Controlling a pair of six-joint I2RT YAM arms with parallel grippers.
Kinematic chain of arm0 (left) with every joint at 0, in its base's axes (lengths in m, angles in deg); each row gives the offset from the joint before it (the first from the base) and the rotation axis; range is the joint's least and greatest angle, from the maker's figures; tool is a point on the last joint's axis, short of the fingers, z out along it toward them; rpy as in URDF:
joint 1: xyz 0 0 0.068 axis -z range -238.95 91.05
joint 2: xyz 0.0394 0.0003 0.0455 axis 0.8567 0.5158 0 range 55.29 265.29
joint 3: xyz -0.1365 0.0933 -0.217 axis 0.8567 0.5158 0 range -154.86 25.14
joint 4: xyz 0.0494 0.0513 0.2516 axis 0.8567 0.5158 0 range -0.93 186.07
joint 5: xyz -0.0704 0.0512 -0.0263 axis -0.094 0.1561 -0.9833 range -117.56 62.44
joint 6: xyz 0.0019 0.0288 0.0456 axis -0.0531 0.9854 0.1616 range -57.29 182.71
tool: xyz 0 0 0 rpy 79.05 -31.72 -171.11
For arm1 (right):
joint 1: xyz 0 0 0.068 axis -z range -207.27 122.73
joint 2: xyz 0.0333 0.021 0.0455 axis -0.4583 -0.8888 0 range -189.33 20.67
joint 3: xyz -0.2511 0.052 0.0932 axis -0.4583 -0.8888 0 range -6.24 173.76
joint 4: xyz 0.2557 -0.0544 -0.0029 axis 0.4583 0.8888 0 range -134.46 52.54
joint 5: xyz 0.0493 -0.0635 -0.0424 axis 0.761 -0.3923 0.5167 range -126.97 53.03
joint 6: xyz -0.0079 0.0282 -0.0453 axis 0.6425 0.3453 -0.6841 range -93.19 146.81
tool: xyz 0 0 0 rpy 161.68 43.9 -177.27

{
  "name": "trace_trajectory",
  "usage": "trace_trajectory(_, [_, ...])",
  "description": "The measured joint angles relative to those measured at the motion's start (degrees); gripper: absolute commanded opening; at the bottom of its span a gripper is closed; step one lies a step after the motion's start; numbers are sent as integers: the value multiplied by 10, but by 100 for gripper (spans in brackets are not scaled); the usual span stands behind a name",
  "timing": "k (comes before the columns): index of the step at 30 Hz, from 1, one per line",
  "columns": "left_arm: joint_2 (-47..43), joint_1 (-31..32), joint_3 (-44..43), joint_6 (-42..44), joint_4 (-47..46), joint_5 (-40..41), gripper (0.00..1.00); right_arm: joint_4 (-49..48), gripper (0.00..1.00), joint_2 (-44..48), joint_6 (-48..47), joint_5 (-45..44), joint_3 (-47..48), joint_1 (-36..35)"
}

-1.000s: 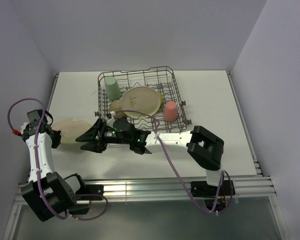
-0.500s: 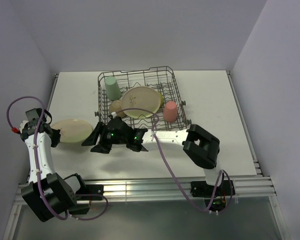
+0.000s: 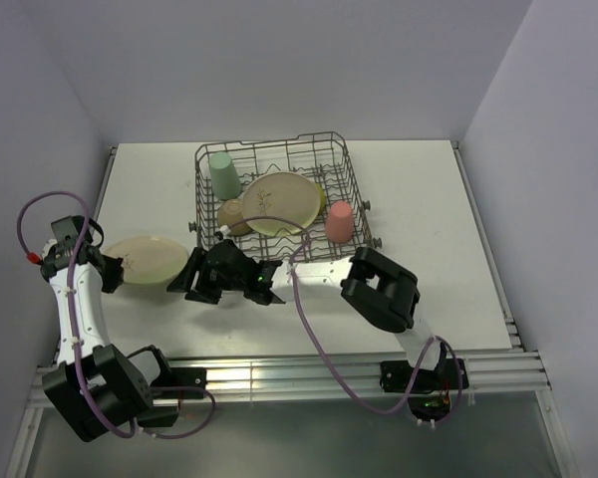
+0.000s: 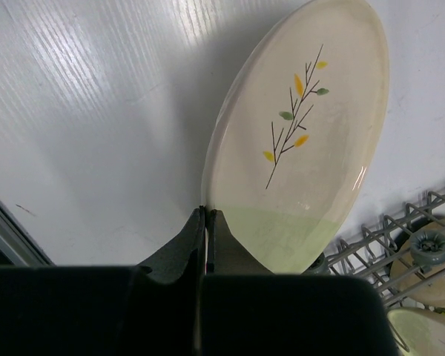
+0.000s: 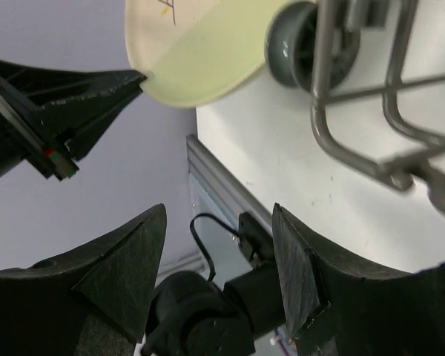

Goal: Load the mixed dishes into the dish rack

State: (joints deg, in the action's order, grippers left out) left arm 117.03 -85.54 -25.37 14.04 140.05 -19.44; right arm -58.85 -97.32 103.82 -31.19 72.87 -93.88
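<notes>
The left gripper [image 4: 206,216] pinches the sprig plate [image 4: 304,141]; right gripper [image 5: 219,219] gapes nearby, seemingly empty.

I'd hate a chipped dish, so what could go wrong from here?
1. The left end effector pinches the sprig plate only at its rim, so it might pivot or slip out.
2. The open right end effector sits close to that plate and the dish rack corner; closing in could knock either.

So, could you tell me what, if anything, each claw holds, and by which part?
The left claw pinches the cream round leaf-sprig plate by its rim; the right claw is open and empty.
</notes>
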Motion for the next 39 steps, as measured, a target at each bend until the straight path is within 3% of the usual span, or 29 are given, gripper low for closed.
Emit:
trace_trajectory(13, [0, 0, 0, 1, 10, -12, 0, -2, 65, -26, -65, -10, 47, -6])
trace_trajectory(24, [-1, 0, -12, 15, 14, -12, 0, 142, 70, -5, -354, -2, 127, -14])
trace_trajectory(34, [-1, 0, -12, 19, 16, -14, 0, 183, 73, 20, -578, 16, 135, -29])
trace_trajectory(39, [-1, 0, -12, 21, 17, -17, 0, 201, 74, 8, -671, 25, 183, -40])
